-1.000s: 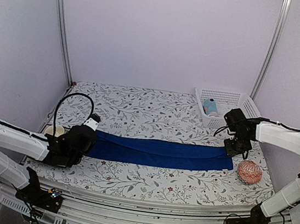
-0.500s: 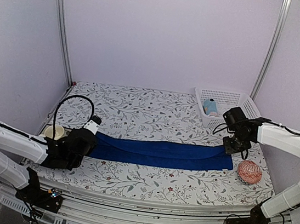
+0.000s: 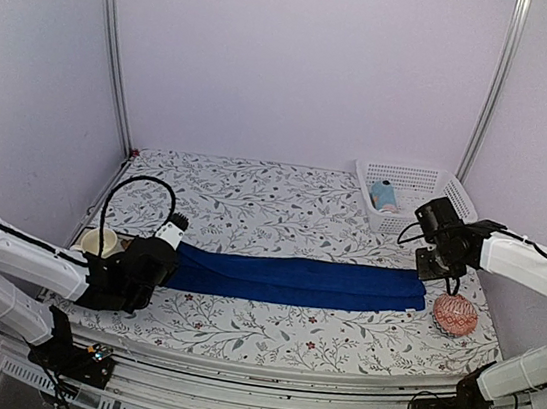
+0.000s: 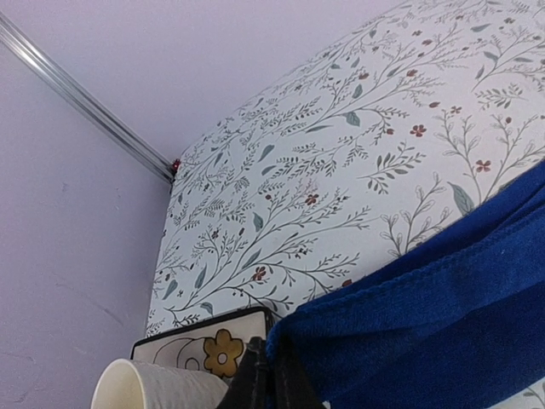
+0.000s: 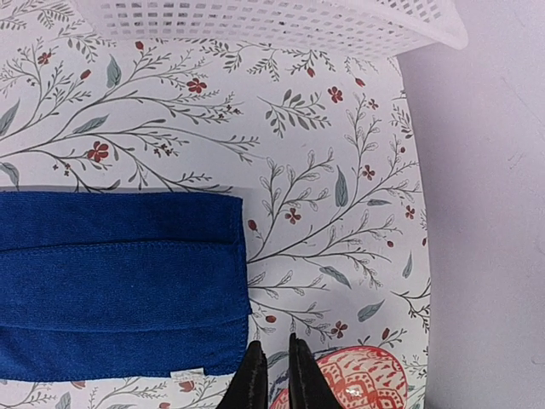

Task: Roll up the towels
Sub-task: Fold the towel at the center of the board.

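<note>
The long royal-blue towel [image 3: 294, 280] lies flat, folded into a strip across the table. Its right end [image 5: 119, 281] rests flat, and its left end [image 4: 443, 315] rises to my left gripper [image 4: 271, 362], whose jaws are shut with the towel's edge at their tips. From above, the left gripper [image 3: 160, 258] sits at the strip's left end. My right gripper [image 5: 272, 349] hovers just right of the towel's near right corner, jaws parted a little with nothing between them; from above, the right gripper [image 3: 434, 271] is at the strip's right end. The light-blue towel [image 3: 385, 195] lies in the basket.
A white mesh basket [image 3: 427, 189] stands at the back right, its rim [image 5: 281, 21] beyond the right gripper. A pink-red patterned bowl [image 3: 455, 314] lies right beside the right fingers. A white cup [image 4: 145, 388] and a flower tile [image 4: 204, 349] sit by the left gripper.
My right gripper has let go of the towel's right end, parted its jaws slightly and risen a little. The left arm has barely moved and keeps hold of the left end.
</note>
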Controlling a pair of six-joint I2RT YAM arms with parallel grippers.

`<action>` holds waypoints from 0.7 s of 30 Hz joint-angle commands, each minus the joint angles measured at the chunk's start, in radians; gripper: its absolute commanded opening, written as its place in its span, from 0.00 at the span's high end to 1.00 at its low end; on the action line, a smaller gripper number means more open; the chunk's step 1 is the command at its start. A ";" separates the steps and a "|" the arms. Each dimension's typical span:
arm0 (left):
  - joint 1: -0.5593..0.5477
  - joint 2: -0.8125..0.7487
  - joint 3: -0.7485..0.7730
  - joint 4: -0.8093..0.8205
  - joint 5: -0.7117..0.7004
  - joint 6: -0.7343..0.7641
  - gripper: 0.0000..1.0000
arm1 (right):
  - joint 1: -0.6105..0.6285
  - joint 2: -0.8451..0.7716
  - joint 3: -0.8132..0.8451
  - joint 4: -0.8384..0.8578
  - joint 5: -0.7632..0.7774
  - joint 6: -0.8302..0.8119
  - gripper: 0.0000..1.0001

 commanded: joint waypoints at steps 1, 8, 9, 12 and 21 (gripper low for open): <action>-0.023 0.002 -0.016 0.035 -0.027 0.007 0.95 | 0.005 -0.044 -0.010 0.015 0.031 0.021 0.88; -0.035 -0.002 -0.021 0.048 -0.040 0.015 0.67 | 0.005 -0.103 -0.024 0.036 0.011 0.007 0.82; -0.037 0.001 -0.019 0.048 -0.044 0.013 0.64 | 0.004 -0.107 -0.026 0.042 0.009 0.003 0.78; -0.038 0.006 -0.004 0.036 -0.061 0.013 0.57 | 0.003 -0.129 -0.024 0.069 -0.011 -0.015 0.67; -0.031 -0.154 0.129 -0.074 0.013 -0.048 0.03 | -0.080 -0.024 0.034 0.203 -0.196 -0.074 0.48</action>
